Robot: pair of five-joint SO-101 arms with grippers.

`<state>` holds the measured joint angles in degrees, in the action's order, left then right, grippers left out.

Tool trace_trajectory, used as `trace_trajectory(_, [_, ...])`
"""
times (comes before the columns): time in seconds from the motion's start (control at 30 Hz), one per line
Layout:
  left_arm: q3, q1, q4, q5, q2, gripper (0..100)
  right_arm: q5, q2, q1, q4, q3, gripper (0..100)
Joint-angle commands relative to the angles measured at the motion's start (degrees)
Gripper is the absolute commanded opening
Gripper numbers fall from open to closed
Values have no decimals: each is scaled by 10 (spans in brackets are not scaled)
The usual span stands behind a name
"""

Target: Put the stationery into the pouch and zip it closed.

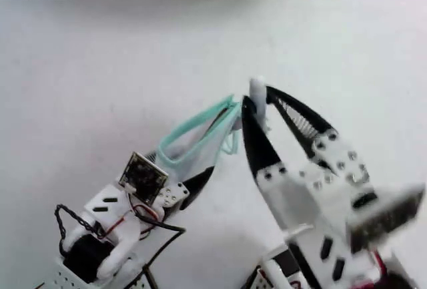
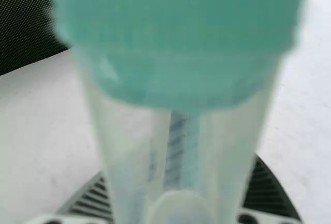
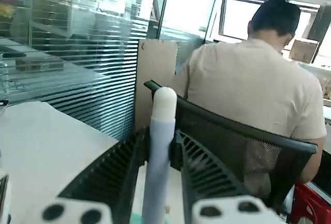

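Between the black fingers [image 1: 255,139] of the right gripper [image 1: 257,99], a pen [image 3: 164,105] with a white cap and a pale lilac barrel was clamped near the fingertips, its cap standing out beyond them. Just beside that gripper's nearer finger hung the far end of the pouch [image 1: 193,143], a clear sleeve with teal zip edges. The edges bowed apart so that the mouth gaped; whether pouch and finger touched could not be told. At the pouch's other end the left gripper [image 1: 193,181] was closed on it and held it above the white bench [image 1: 100,69]. In the left wrist view the pouch rose from between that gripper's ribbed fingers, teal band farthest from them. A bluish strip showed through its clear wall, too blurred to name.
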<state>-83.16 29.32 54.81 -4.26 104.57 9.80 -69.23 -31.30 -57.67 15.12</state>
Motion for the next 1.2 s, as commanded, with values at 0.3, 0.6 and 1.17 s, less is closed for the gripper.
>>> trace_trajectory(0.3, [-1, 5, -9, -4, 0, 241, -150, 214, -14, 70, -191, 17])
trace_trajectory(0.6, [-1, 5, -9, -4, 0, 241, -150, 275, -81, 116, -138, 18])
trace_trajectory(1.17, [0, 5, -9, -4, 0, 241, -41, -29, -84, 127, 268, 18])
